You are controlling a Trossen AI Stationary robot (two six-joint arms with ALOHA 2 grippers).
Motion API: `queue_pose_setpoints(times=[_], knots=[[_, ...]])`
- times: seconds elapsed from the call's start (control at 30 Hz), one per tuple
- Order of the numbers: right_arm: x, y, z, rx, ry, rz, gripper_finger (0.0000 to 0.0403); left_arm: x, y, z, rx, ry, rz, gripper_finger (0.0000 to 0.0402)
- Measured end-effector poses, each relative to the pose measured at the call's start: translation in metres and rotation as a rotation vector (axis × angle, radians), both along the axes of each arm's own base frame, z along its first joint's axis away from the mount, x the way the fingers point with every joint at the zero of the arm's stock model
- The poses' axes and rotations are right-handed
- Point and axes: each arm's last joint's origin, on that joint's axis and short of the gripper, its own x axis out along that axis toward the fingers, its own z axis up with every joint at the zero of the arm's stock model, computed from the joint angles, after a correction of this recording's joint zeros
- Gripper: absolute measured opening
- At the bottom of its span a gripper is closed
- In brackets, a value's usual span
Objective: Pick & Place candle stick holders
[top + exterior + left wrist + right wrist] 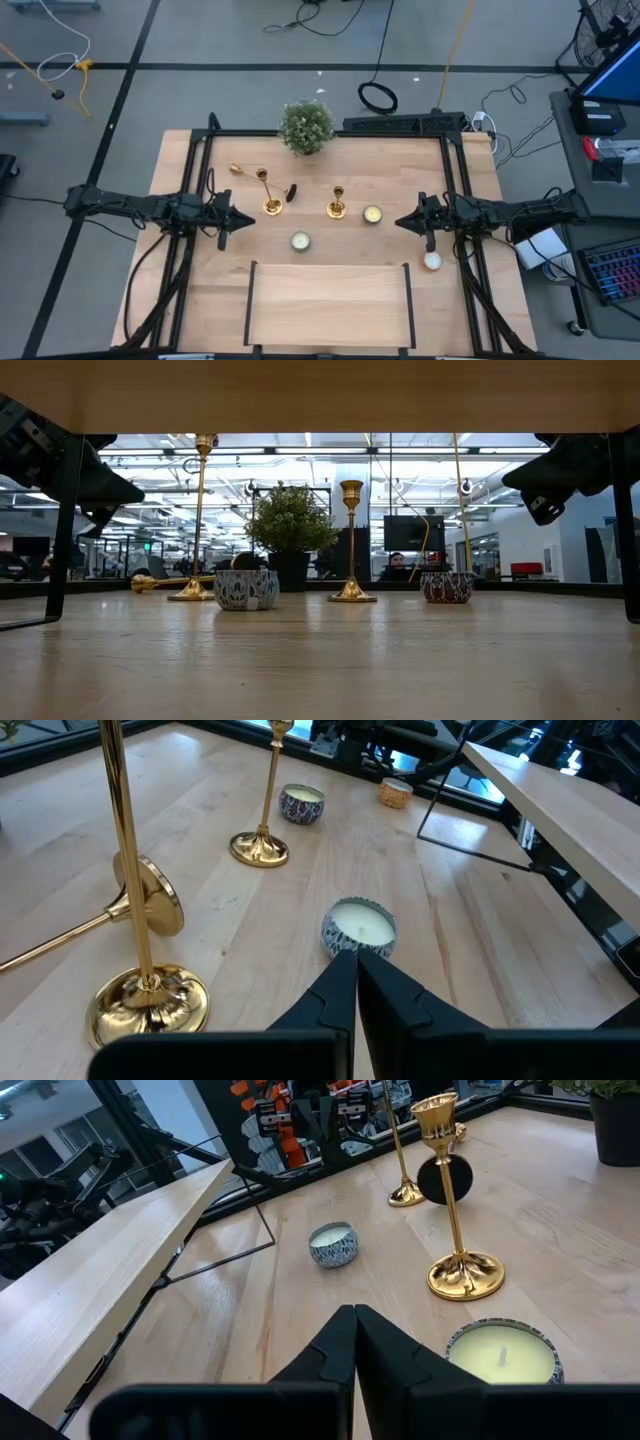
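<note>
Currently both arms hover at the counter's [200, 300] sides, the left end effector [246, 220] and the right end effector [400, 222] each clenched on nothing, tips pointing inward. Between them, two candle stick holders stand upright, one [272, 206] left of centre and one [337, 209] near the middle, while a third [245, 171] lies tipped on its side behind the left one. Tealight candles [300, 241] sit nearby, and a potted plant [306, 126] stands at the far edge.
</note>
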Motion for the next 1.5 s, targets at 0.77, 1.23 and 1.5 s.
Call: queue_pose_setpoints(times=[0.77,1.23,1.5], knots=[[0.000,0.000,0.000,0.000,0.000,0.000,0.0004,0.000,0.000,0.000,0.000,0.001,0.000,0.0017],[0.001,-0.001,0.008,0.186,-0.079,-0.045,0.0004,0.000,0.000,0.000,0.000,0.001,0.000,0.0017],[0.001,-0.003,0.018,0.686,-0.191,-0.155,0.0004,0.000,0.000,0.000,0.000,0.001,0.000,0.0017]])
